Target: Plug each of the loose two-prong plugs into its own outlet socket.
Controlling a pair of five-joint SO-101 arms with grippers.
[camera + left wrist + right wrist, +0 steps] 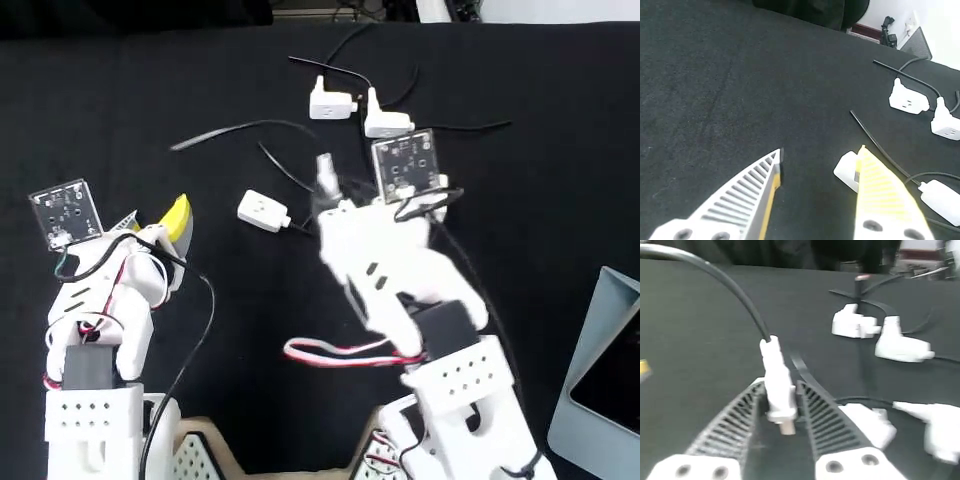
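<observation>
High view: my right end effector (327, 192) is clamped on a plug (325, 168), just beside the near socket (262, 210). Bare worktop (120, 90) lies on that socket's far side from me

Left wrist view: my left end effector (821, 150) gapes wide and empty, with the near socket just behind its yellow finger

Right wrist view: the prongs seem to face my palm and the cord (735, 290) leads away. Risk: no insertion without a regrasp. The loose near socket could slide if pushed

grey box (608, 375): cut by edge | socket (844, 170): partly behind left pincer (821, 149)
</observation>
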